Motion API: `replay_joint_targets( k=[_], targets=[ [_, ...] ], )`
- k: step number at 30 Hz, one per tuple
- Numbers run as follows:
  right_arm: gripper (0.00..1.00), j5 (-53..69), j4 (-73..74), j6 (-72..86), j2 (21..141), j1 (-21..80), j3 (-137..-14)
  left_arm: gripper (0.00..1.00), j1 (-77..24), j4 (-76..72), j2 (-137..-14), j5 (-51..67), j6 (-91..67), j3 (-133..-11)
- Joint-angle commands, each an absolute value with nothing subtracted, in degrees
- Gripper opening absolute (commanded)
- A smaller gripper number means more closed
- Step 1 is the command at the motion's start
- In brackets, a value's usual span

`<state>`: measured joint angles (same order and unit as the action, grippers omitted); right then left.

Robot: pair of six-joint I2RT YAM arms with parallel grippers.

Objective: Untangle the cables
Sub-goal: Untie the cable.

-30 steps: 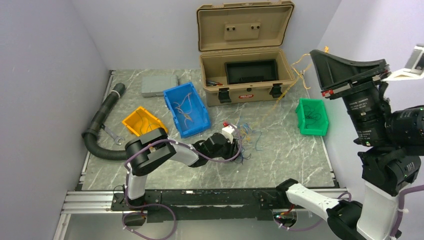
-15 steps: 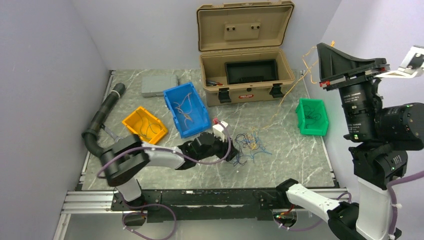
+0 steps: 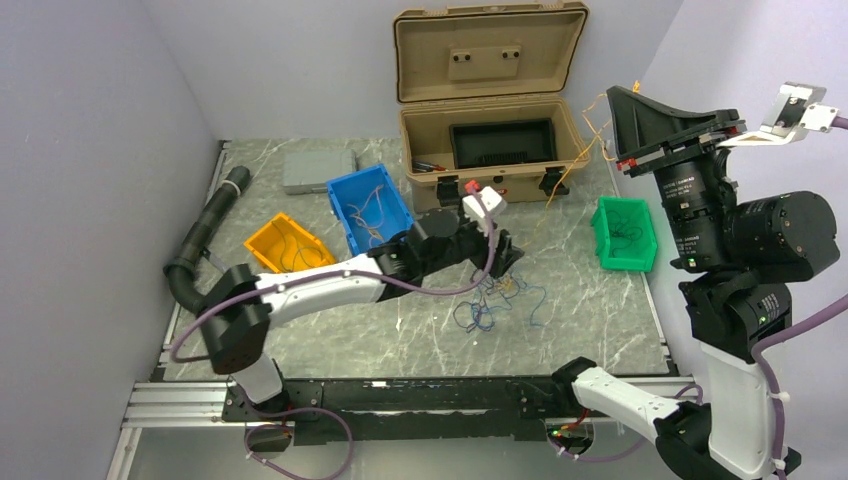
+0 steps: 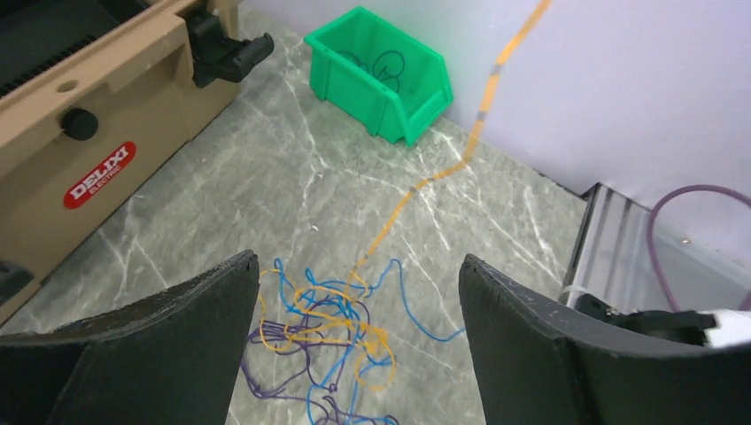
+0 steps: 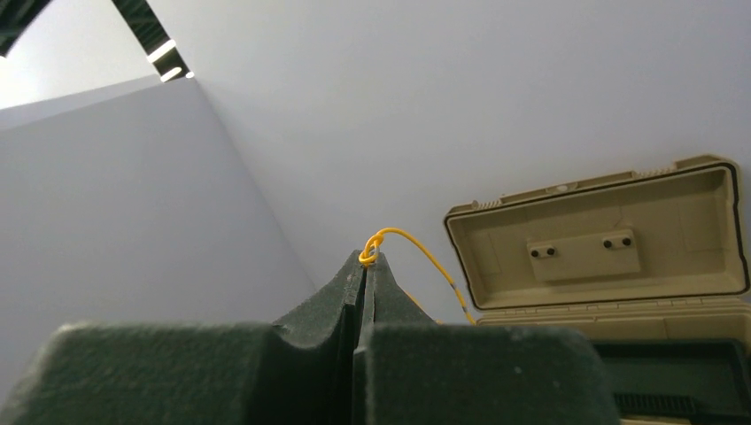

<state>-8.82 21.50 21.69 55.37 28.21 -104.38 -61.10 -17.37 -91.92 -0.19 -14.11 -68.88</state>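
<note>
Though unclear from top, wrist cam: R claw (image 5: 366, 264) pinching cable (image 5: 374, 243).

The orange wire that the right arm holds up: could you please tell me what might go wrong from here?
The orange wire runs down into the tangle, and the left fingers stand open above it, holding nothing, so an upward pull may drag the whole tangle along rather than free one strand. The right fingers pinch the wire only at their very tip; it could slip out.
</note>
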Motion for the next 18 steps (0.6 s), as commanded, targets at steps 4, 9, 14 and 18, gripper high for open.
replay_joint_targets(
  k=[4,9,14,18],
  targets=[
    [0.0,-6.7,16.8,23.2,54.6,28.2,-104.5,0.79,-60.0,-13.9,-104.2,-4.2,-12.1,-79.3],
    [0.0,-5.9,17.6,23.3,51.9,28.1,-102.0,0.09,-56.7,-17.1,-105.5,-1.4,-16.6,-78.4],
    [0.0,-10.1,17.6,22.7,44.9,28.1,-91.3,0.0,-55.4,-21.9,-98.2,3.2,-16.5,-70.9],
    [0.0,-13.5,19.8,22.7,40.0,28.1,-80.4,0.0,-54.0,-17.6,-92.5,7.2,-17.2,-69.4]
  ],
)
